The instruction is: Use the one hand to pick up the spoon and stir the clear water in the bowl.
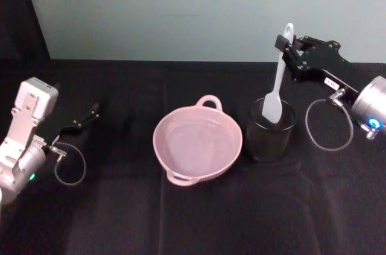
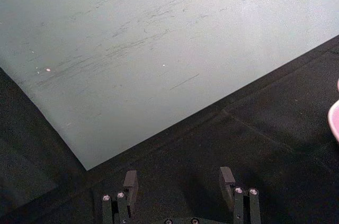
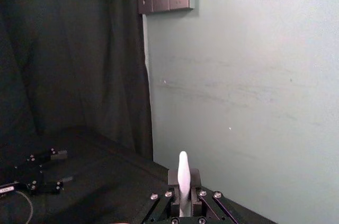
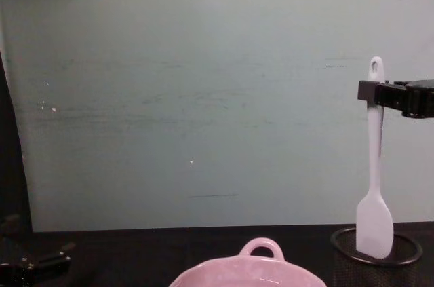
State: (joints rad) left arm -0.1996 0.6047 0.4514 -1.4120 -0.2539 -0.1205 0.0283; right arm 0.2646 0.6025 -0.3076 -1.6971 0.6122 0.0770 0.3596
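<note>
My right gripper [image 1: 283,44] is shut on the upper handle of the white spoon [image 1: 277,80], which hangs upright with its flat blade [image 4: 374,222] still inside the rim of the black mesh cup [image 1: 271,129]. The spoon's handle tip [image 3: 183,173] pokes up between the right fingers. The pink bowl [image 1: 226,152] sits at the table's middle, left of the cup, with faint glints of clear water [image 1: 196,140] inside. My left gripper [image 1: 90,113] rests open at the far left, away from the bowl, its fingers [image 2: 130,181] apart over the black cloth.
A black cloth covers the table [image 1: 193,219]. A pale green wall [image 4: 203,97] rises close behind it. A dark curtain [image 3: 69,60] hangs at the left. The bowl's rim [image 2: 335,121] shows in the left wrist view.
</note>
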